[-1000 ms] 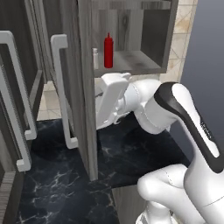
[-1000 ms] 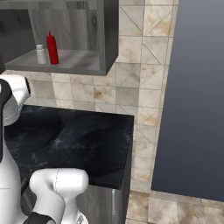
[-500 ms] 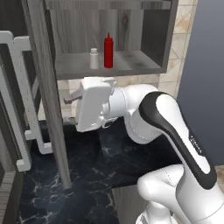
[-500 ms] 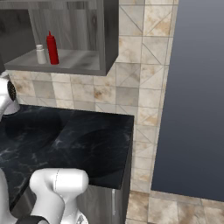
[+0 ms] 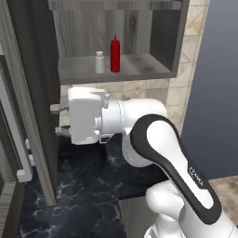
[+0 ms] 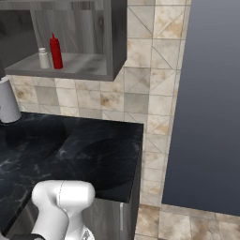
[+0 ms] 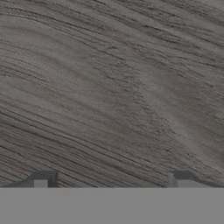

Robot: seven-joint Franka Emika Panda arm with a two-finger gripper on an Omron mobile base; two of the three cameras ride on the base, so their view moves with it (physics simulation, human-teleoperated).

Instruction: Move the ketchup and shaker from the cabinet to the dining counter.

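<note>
Two-finger gripper point(image 5: 56, 119), centre left in the left base view, has its dark fingers spread with nothing between them, tips at or against the inner face of the open grey wood-grain cabinet door point(image 5: 29, 100). Slim red ketchup bottle point(image 5: 115, 54) and stubby pale shaker point(image 5: 99, 62) stand just beside each other on the cabinet shelf point(image 5: 135, 67), upper centre. Risk: the door may swing back, and a reach for one may topple its neighbour.

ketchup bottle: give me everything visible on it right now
The ketchup is a slim red squeeze bottle, plastic by its look, with a narrower red nozzle on top. It stands upright on the bottom board of the open cabinet, close beside the shorter pale shaker; whether they touch cannot be told. The right base view shows the same pair. Nothing grips it.
</note>
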